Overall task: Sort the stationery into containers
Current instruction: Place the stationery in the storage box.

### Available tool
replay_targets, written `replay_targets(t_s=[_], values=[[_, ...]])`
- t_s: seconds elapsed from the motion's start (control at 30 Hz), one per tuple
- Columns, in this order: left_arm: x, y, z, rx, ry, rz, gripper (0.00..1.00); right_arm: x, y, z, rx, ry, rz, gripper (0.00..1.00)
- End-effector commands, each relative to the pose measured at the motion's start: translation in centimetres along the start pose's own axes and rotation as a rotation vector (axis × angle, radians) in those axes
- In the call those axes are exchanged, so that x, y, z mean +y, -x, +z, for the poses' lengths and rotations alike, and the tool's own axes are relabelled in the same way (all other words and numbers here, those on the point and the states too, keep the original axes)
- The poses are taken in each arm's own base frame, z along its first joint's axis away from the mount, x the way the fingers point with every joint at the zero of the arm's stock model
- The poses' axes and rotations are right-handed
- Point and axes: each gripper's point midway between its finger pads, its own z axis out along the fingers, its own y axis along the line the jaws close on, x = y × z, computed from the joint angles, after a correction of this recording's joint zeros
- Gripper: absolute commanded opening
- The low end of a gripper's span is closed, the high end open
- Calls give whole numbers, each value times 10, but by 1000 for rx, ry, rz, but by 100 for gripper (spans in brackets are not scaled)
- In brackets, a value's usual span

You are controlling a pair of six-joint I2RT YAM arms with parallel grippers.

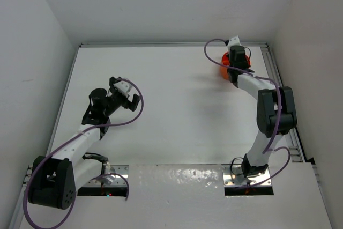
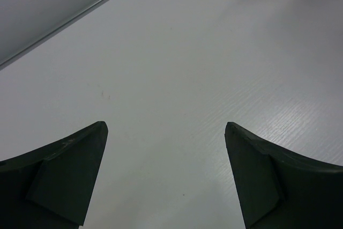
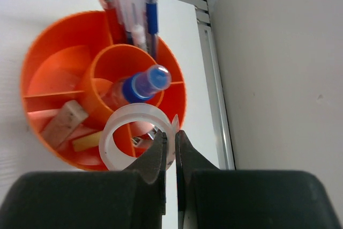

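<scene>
The round orange tub (image 3: 37, 57) with inner dividers stands at the far right of the table, partly hidden under my right wrist in the top view (image 1: 223, 60). In it stand red, pink and blue pens (image 3: 131, 4), a blue-capped clear bottle (image 3: 140, 85), a tan eraser (image 3: 63, 123) and a pale eraser (image 3: 88, 141). My right gripper (image 3: 170, 135) is shut on the wall of the clear tape ring (image 3: 115, 132) and holds it over the tub's near rim. My left gripper (image 2: 166, 132) is open and empty above bare table, at the left in the top view (image 1: 127, 92).
The right wall (image 3: 278, 79) and a metal rail (image 3: 214, 89) run close beside the tub. White walls enclose the table on the left and at the back. A metal edge strip (image 2: 69, 20) crosses the left wrist view.
</scene>
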Motion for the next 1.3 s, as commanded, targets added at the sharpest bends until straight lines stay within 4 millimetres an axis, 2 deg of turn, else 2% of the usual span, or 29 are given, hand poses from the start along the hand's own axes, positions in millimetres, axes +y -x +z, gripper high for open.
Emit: replay_targets(t_s=[0.0, 0.2, 0.33, 0.43, 0.53, 0.57, 0.6, 0.67, 0.7, 0.73, 0.77, 0.87, 0.97, 1.0, 1.17, 1.2, 1.27], values=[[4, 16, 0, -56, 21, 18, 89, -12, -10, 5, 13, -54, 41, 0], [4, 16, 1, -55, 14, 21, 89, -26, -23, 6, 48, -91, 45, 0], [5, 16, 1, -55, 16, 24, 89, -29, -20, 6, 44, -78, 32, 0], [5, 17, 1, -56, 15, 23, 89, -26, 0, -7, -20, -63, 23, 0], [4, 16, 2, -51, 13, 19, 89, -25, 34, -25, -125, -65, 45, 0], [4, 14, 2, -49, 11, 18, 89, -18, 45, -28, -169, -27, 34, 0], [3, 13, 2, -47, 7, 17, 89, -18, 60, -29, -211, -8, 41, 0], [3, 13, 3, -50, 3, 17, 89, -6, 80, -26, -257, 72, 48, 0], [3, 14, 3, -51, 3, 17, 89, 4, 80, -17, -242, 109, 37, 0], [3, 15, 3, -58, 5, 18, 89, 8, 99, -14, -283, 174, 38, 0], [3, 13, 3, -55, 4, 15, 89, 15, 105, -12, -312, 218, 26, 0], [4, 15, 1, -62, 16, 12, 89, 32, 113, -3, -462, 322, -17, 0], [2, 14, 1, -64, 13, 7, 89, 32, 112, 10, -518, 384, -8, 0], [2, 14, 1, -64, 13, 7, 89, 41, 116, 7, -555, 453, -11, 0], [3, 16, 5, -64, 6, -3, 89, 53, 122, 3, -703, 549, -131, 0], [2, 16, 7, -65, 3, -5, 89, 51, 130, 2, -727, 555, -132, 0], [3, 21, 10, -72, -3, -6, 89, 47, 122, 9, -741, 584, -172, 0]])
